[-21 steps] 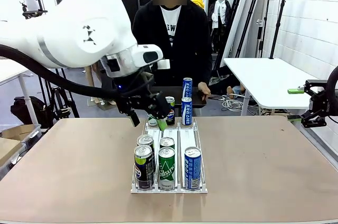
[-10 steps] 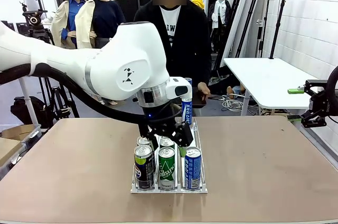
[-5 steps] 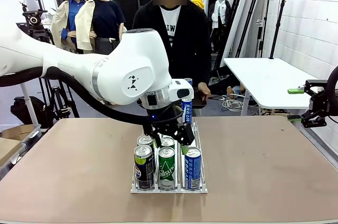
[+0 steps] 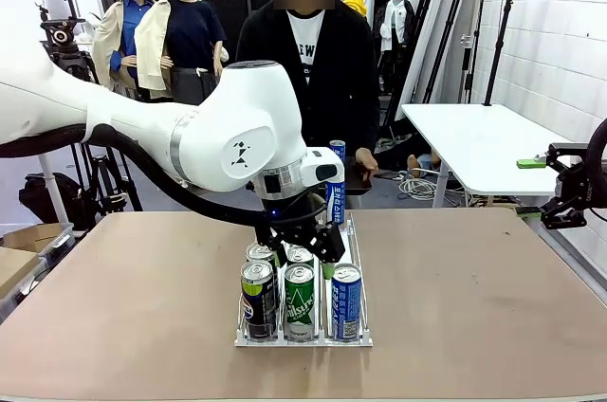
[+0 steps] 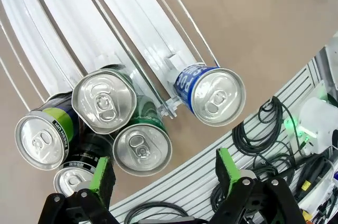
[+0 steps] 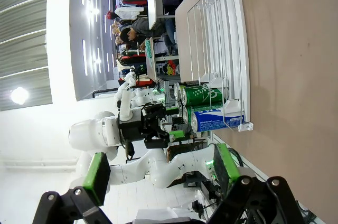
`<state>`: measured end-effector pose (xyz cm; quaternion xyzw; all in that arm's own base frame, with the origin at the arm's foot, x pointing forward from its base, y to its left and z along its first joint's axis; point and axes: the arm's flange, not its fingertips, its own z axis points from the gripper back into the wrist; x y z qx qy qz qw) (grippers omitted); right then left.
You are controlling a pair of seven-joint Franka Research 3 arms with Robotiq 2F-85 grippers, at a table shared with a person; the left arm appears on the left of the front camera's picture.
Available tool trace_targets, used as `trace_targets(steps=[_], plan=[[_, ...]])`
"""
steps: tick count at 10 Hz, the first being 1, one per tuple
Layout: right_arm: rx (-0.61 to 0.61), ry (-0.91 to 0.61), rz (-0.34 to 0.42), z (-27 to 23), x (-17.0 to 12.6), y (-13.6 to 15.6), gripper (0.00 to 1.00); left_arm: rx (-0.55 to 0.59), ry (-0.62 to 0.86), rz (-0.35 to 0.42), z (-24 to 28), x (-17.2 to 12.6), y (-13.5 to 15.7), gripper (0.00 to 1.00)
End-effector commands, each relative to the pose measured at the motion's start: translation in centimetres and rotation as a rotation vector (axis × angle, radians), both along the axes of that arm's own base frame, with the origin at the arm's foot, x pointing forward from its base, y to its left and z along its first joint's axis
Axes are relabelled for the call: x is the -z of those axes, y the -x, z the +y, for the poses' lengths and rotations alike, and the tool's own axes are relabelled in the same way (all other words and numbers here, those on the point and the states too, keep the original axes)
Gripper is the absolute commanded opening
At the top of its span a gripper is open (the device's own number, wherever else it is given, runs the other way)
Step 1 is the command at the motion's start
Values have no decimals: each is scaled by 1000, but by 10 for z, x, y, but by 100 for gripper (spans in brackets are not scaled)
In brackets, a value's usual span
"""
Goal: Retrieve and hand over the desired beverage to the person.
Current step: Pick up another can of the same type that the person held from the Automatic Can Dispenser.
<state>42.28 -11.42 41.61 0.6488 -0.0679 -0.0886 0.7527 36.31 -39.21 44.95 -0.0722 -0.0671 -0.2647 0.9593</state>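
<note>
A white wire rack (image 4: 358, 340) on the tan table holds several cans. In front stand a dark can with a lime label (image 4: 258, 298), a green can (image 4: 300, 300) and a blue can (image 4: 346, 300). My left gripper (image 4: 305, 248) hovers open just above the second row, holding nothing. In the left wrist view its fingertips (image 5: 162, 170) straddle the air over a green can's silver top (image 5: 141, 149), with the blue can (image 5: 211, 93) off to one side. The person (image 4: 308, 61) stands at the far edge, one hand (image 4: 365, 160) near the table. My right gripper (image 4: 566, 195) waits open at the far right.
Two more blue cans (image 4: 336, 195) stand at the rack's far end. A white side table (image 4: 474, 141) sits behind on the right. Bare tabletop (image 4: 474, 288) lies on both sides of the rack. In the right wrist view the rack (image 6: 232, 49) lies sideways, far from those fingers.
The left arm came from the rack's far end toward the front cans, and in the last half second it only settled slightly. Both grippers stayed open.
</note>
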Motion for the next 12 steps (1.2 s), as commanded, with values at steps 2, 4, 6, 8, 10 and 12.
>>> trace_targets(steps=[2,4,6,8,10,12], plan=[[0,1,-2,0,-1,-1,100,-27,-24,-30,-5,3,-12,100],[0,1,-2,0,-1,-1,100,-35,-31,-24,-3,9,-18,100],[0,1,-2,0,-1,-1,100,-40,-38,-25,-3,15,-22,100],[0,1,-2,0,-1,-1,100,-42,-48,-19,-2,21,-22,100],[0,1,-2,0,-1,-1,100,-47,-57,-23,0,28,-23,100],[0,1,-2,0,-1,-1,100,-53,-62,-12,0,38,-25,100]])
